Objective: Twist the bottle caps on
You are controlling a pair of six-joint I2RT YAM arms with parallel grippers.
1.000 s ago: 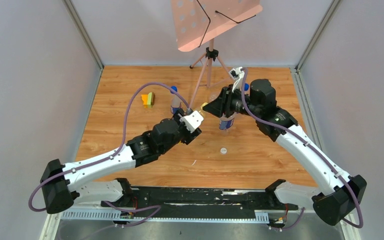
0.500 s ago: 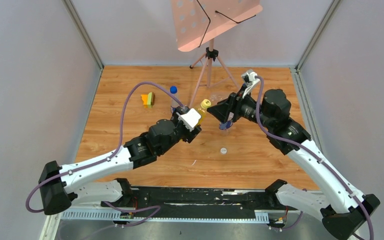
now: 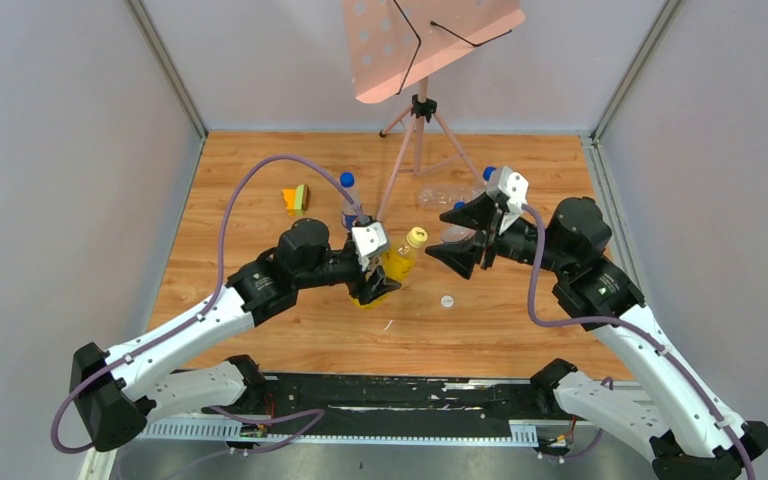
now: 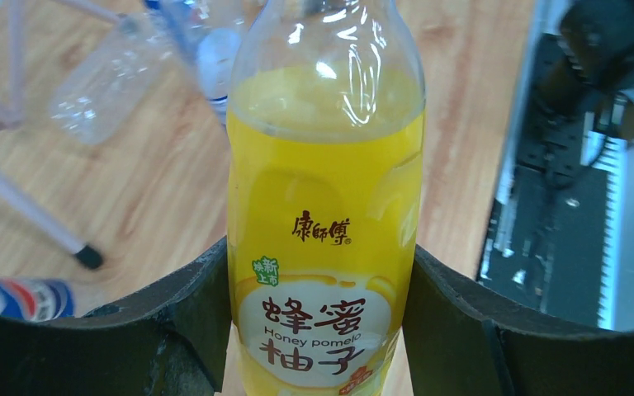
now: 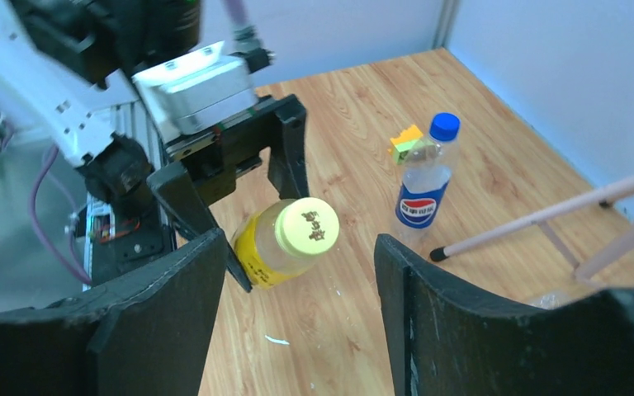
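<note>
Two arms face each other over the middle of the wooden table (image 3: 190, 250).

Your left gripper (image 4: 320, 250) is clamped on the yellow bottle (image 4: 326, 165), with its fingers (image 4: 173, 322) pressed to both sides of the label, low on the body. That bottle is tilted, its neck leaning toward your right arm. Its base is well above the tabletop.

On the neck sits the yellow cap (image 5: 307, 225). How far it is threaded cannot be read from these views.

Your right gripper (image 3: 438, 232) is spread wide and holds nothing. Its open mouth is aimed at the yellow cap, near it but apart.

Loose on the wood, on the near side of the right gripper, lies the white cap (image 3: 447, 300), apart from every bottle.

Beyond the left arm the bottle with the blue label (image 5: 423, 186) stands upright, a blue cap (image 5: 444, 125) on top. A small yellow-and-green block (image 5: 407, 139) lies near it.

By the legs of the pink music stand (image 3: 420, 40) a second clear bottle (image 4: 107, 78) lies on its side.

Just past the right wrist a second blue cap (image 3: 488, 173) shows, and what it sits on is mostly hidden.
</note>
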